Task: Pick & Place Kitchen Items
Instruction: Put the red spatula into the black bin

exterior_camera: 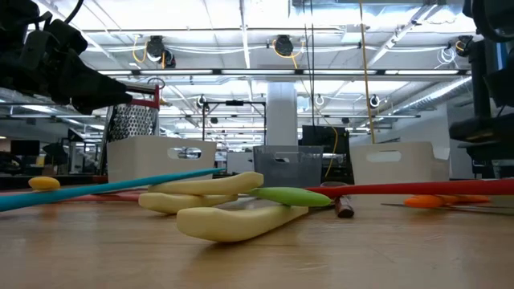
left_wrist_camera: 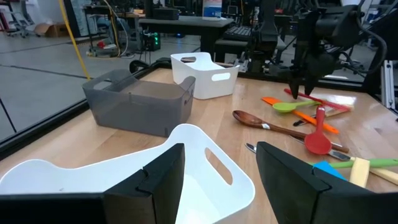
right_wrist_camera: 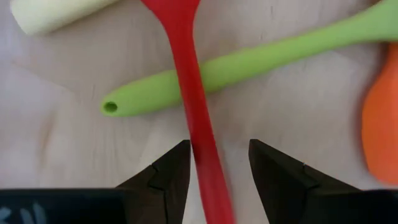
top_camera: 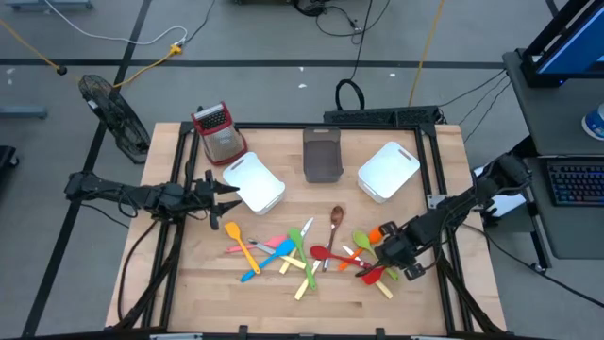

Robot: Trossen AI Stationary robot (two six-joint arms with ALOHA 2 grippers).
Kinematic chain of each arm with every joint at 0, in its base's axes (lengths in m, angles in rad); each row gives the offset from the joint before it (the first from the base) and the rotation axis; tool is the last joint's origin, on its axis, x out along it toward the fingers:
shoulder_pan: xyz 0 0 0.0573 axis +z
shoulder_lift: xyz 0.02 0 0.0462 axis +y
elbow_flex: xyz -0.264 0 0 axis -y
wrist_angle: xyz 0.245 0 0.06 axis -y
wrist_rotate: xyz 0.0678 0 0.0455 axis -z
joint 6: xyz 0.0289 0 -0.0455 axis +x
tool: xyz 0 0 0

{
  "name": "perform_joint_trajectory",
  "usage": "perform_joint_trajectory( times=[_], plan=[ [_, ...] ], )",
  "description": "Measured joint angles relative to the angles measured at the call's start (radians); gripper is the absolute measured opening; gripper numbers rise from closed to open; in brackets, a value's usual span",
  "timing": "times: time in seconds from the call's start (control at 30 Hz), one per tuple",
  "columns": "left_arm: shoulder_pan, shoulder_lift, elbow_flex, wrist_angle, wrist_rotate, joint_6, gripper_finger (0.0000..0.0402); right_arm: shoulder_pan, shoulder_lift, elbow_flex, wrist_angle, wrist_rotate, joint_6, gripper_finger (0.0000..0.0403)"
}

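Red spatula handle (right_wrist_camera: 200, 143) between open right gripper (right_wrist_camera: 217, 171) fingers

Two white bins (top_camera: 253, 181), one grey bin (top_camera: 322, 154) (one grater (top_camera: 218, 131)).

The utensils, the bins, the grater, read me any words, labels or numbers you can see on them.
No text can be read in any view.
Utensils: plain coloured plastic and wood, no marks visible.
White bins and grey bin: blank walls.
Grater: no label visible.
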Motion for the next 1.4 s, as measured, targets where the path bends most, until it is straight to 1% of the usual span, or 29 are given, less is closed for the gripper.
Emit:
perform_joint_trajectory(
  times=[0.2, 0.6, 0.83, 1.03, 1.3, 1.4],
  plan=[
    [0.0, 0.0, 0.001, -0.014, 0.0, -0.002, 0.0205, 0.0, 0.003, 0.0, -0.034, -0.001, 0.0, 0.016],
    [0.0, 0.0, 0.001, -0.016, 0.0, 0.002, 0.0205, 0.0, 0.006, 0.0, -0.036, -0.003, -0.016, 0.016],
    [0.0, 0.0, 0.001, -0.016, 0.0, 0.001, 0.0205, 0.004, 0.076, 0.004, -0.007, -0.028, -0.036, 0.0153],
    [0.0, 0.0, 0.001, -0.016, 0.0, -0.002, 0.0205, 0.009, 0.097, 0.003, -0.028, 0.002, -0.038, 0.012],
    [0.0, 0.0, 0.001, -0.016, 0.0, -0.002, 0.0205, 0.011, 0.093, 0.001, -0.03, 0.016, -0.038, 0.0051],
    [0.0, 0.0, 0.001, -0.016, 0.0, -0.002, 0.0205, 0.011, 0.091, 0.001, -0.034, 0.015, -0.037, 0.0033]
  ],
)
